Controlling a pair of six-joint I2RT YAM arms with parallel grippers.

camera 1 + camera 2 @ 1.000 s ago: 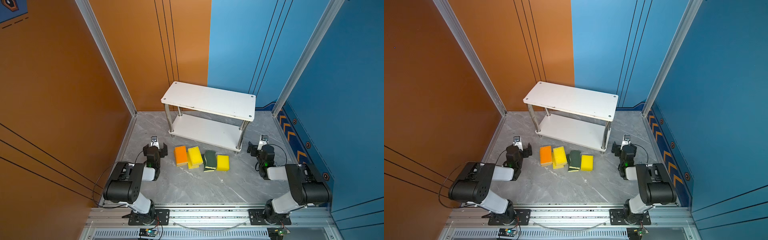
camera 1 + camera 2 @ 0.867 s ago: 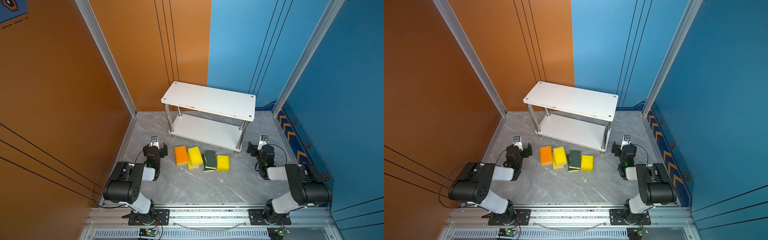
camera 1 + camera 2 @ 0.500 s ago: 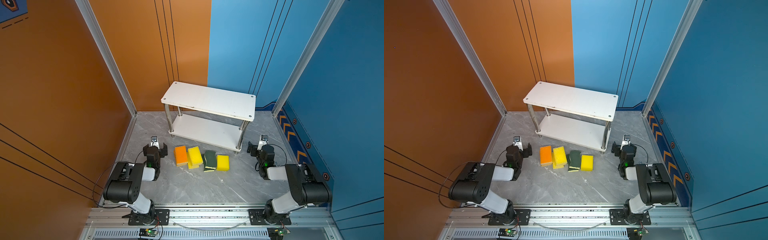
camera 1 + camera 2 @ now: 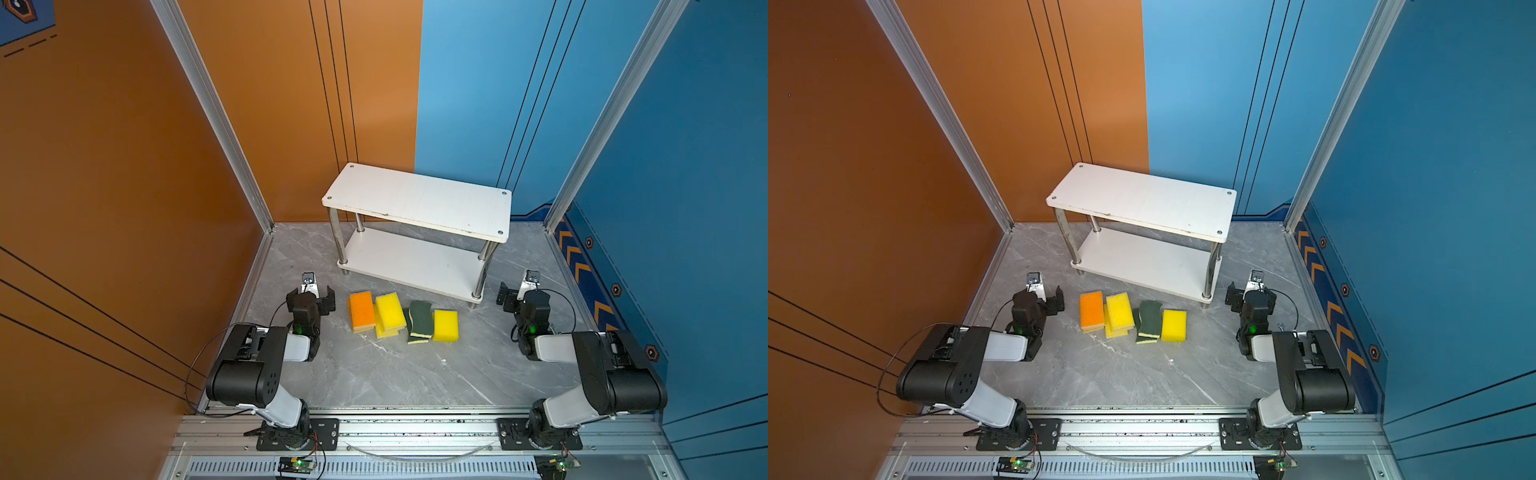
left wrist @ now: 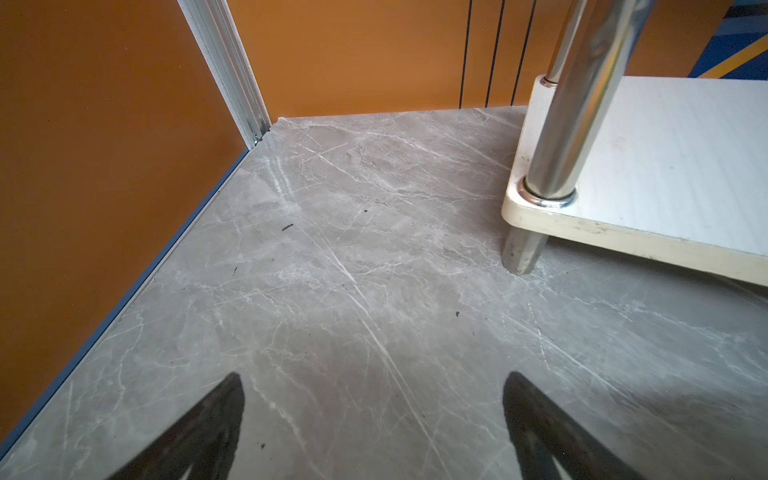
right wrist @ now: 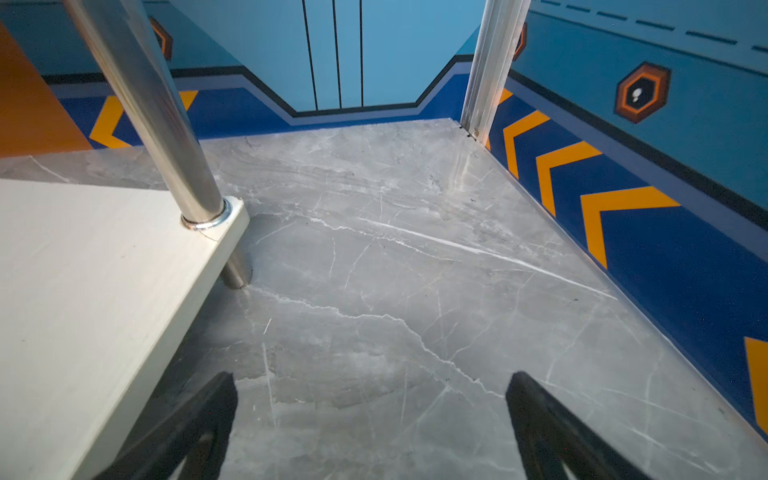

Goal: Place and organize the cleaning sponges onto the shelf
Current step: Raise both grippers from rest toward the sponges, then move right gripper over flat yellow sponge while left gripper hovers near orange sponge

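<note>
I count 2 arms, both folded low near the front rail. L gripper [image 4: 311, 294] sits just left of the sponge row, jaws spread wide w/ nothing between them; the left wrist view shows only bare marble floor [image 5: 332, 270] between the 2 black fingers [image 5: 216, 419]. R gripper [image 4: 517, 296] is near the shelf's front-right leg, jaws also wide apart and empty; the right wrist view shows floor between its fingers [image 6: 536, 411].

Shelf [image 4: 419, 199]: 1 unit, 2 white boards, chrome legs (I make out 4), standing at the back centre of the floor. Nothing lies on the top board; the visible part of the lower board [image 4: 407, 259] is bare too.

Sponges all on the floor in front of the shelf, in a row between the grippers. From above I can tell apart 4 groups: 1 orange-topped stack [image 4: 361, 311], 1 yellow stack [image 4: 390, 313] touching and partly overlapping it, 1 dark-green wavy scouring pad stack [image 4: 419, 322], 1 plain yellow block [image 4: 446, 325] touching the green one. Layers per stack: can't tell exactly, edges too small. None on the shelf yet.
</note>
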